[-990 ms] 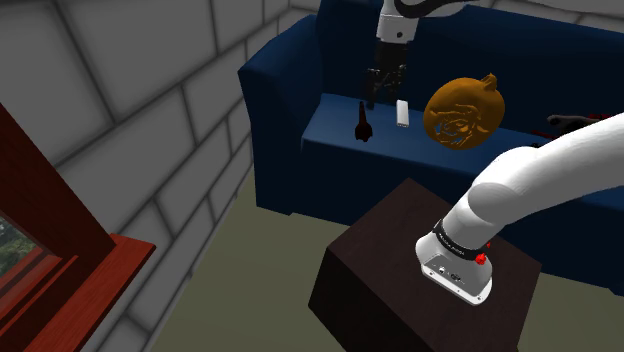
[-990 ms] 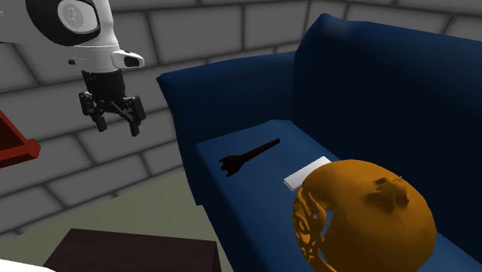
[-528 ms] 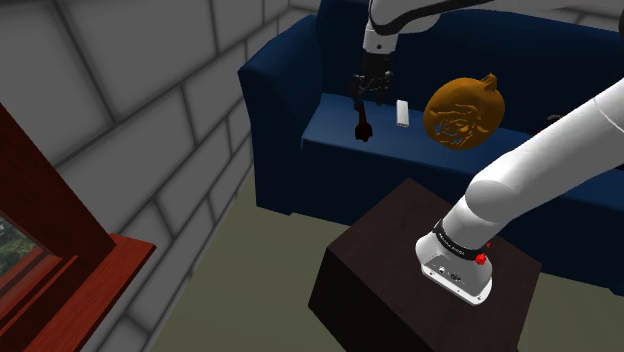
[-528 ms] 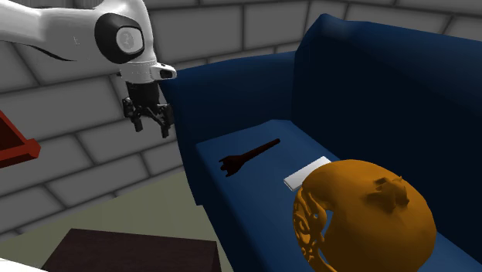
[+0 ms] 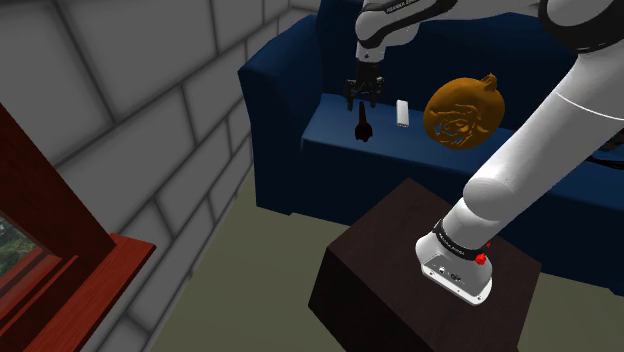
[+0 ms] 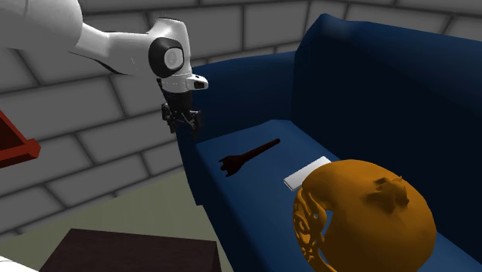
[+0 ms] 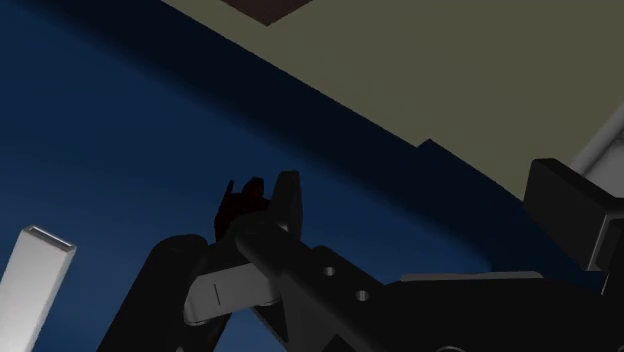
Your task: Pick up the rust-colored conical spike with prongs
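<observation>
The dark rust-brown spike [image 5: 362, 126] lies flat on the blue sofa's seat [image 5: 330, 130]. Its pronged end points toward the seat's front edge. In the second exterior view the spike [image 6: 249, 156] lies between the sofa's armrest and a white flat box. My gripper [image 5: 361, 97] hangs open well above the seat, nearer the spike's pronged end, apart from it. From the second exterior view the gripper [image 6: 180, 124] is level with the armrest. In the wrist view the prongs [image 7: 243, 200] show between the fingers of the gripper [image 7: 235, 240].
A white flat box [image 5: 402, 112] lies on the seat beside the spike. An orange carved pumpkin-like ball [image 5: 464, 110] sits further along the sofa. The dark stand [image 5: 420, 270] is in front. A grey brick wall and a red wooden frame [image 5: 70, 250] are at the shoulder view's left.
The arm has swung toward the sofa and the gripper has come down toward the spike. The fingers stay open. The spike has not moved.
</observation>
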Controlling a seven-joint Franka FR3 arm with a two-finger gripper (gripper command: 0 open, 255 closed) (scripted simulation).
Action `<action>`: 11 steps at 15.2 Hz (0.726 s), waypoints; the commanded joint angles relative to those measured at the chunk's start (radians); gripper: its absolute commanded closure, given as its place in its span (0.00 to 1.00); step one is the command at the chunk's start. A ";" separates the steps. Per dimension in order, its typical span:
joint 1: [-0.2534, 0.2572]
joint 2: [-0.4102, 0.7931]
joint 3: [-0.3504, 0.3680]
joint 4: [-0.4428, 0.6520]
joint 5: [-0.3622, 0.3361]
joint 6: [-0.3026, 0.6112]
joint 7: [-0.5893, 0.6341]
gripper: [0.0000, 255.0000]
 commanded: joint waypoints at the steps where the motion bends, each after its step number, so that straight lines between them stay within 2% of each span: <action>1: -0.010 0.067 -0.010 0.039 -0.003 0.029 0.025 0.00; 11: -0.080 0.381 -0.079 0.297 0.005 0.093 0.100 0.00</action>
